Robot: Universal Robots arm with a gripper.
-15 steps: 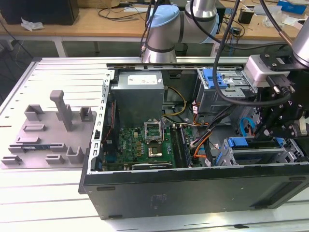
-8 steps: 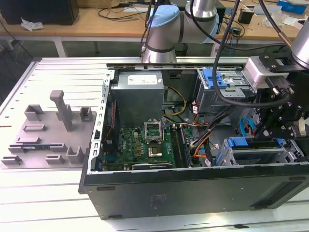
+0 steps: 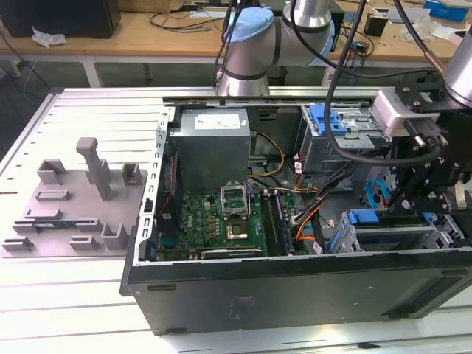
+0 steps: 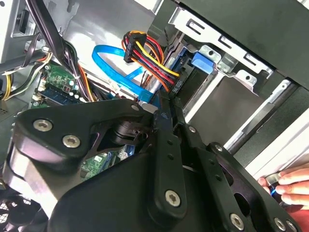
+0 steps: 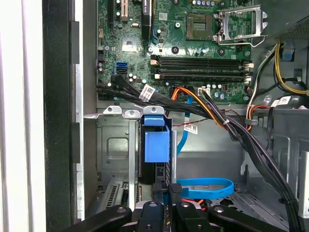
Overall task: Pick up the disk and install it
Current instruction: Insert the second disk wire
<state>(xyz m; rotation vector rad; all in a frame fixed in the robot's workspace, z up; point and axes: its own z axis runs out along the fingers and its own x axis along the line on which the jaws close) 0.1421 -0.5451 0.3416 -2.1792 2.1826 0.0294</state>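
One open computer case (image 3: 295,280) lies on the table (image 3: 66,295) in the exterior view, the black claw (image 3: 428,195) hanging over its drive cage at the exterior view's right. In the first wrist view, the disk (image 5: 157,145) stands slotted in the cage, just beyond the claw (image 5: 166,205), whose fingers look pressed together. In the second wrist view, a person's fingertips (image 4: 292,186) rest near the case edge.

A person's fingers (image 4: 289,186) were cut off at the second wrist view's 4 o'clock edge, partly behind the black gripper linkage (image 4: 193,193).
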